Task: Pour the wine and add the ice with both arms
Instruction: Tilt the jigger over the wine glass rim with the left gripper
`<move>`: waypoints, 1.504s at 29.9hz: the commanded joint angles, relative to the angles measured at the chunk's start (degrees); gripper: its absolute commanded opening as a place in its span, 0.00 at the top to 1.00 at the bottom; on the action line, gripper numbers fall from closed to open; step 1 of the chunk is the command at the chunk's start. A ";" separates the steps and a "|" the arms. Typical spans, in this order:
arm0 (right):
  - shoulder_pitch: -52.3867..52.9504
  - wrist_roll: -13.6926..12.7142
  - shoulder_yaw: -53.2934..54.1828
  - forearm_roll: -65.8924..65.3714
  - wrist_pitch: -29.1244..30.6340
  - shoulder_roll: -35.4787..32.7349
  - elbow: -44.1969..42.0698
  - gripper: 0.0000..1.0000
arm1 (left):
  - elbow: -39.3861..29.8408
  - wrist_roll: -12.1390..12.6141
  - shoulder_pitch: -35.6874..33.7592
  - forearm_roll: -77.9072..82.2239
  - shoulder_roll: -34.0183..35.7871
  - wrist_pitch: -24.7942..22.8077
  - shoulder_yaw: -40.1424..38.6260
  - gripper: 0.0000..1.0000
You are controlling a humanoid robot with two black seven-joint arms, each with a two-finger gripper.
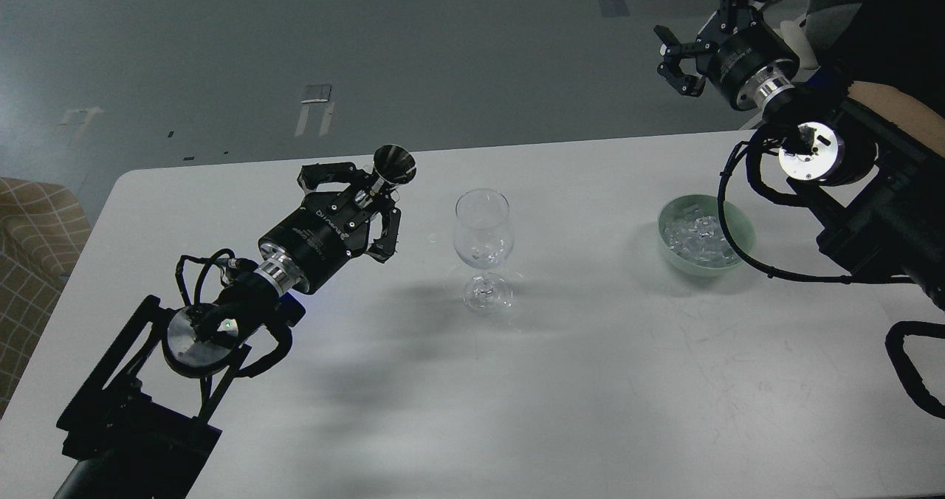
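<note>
**Bringing the pourer to the glass without knocking it**

I am holding a small dark funnel-mouthed vessel (393, 165) in my left gripper (353, 205), whose fingers are wrapped around the vessel's narrow neck, the flared mouth pointing up and away toward the far side of the table (590, 381). I cannot tell whether there is any wine inside it; the opening looks only dark. The wine glass (483, 248) is standing upright just to the right of that gripper, apart from it, and there seem to be a few clear pieces already low in its bowl, though that is hard to read through the glass.

To pour well, I judge I should be lifting the vessel above the rim first, then tipping slowly toward the right so the lip sits over the middle of the bowl. The glass is tall on a thin stem, so any sideways touch could topple it.

My right gripper (683, 63) is hanging spread and empty, far right, beyond the table edge. The ice (694, 235) is lying heaped in a pale green bowl (744, 227) to the right, near the right arm's looping cable (727, 211), which I should be keeping clear of the bowl.
</note>
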 commanded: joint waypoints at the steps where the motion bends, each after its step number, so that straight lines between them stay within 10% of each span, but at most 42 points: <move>1: -0.03 0.00 0.00 0.00 0.00 0.00 -0.09 0.00 | -0.26 -0.04 0.24 0.26 -0.21 0.24 0.00 1.00; 45: -0.03 0.00 0.09 0.00 0.00 0.00 0.00 0.00 | -0.17 -0.04 -4.51 12.48 -1.80 5.77 5.18 1.00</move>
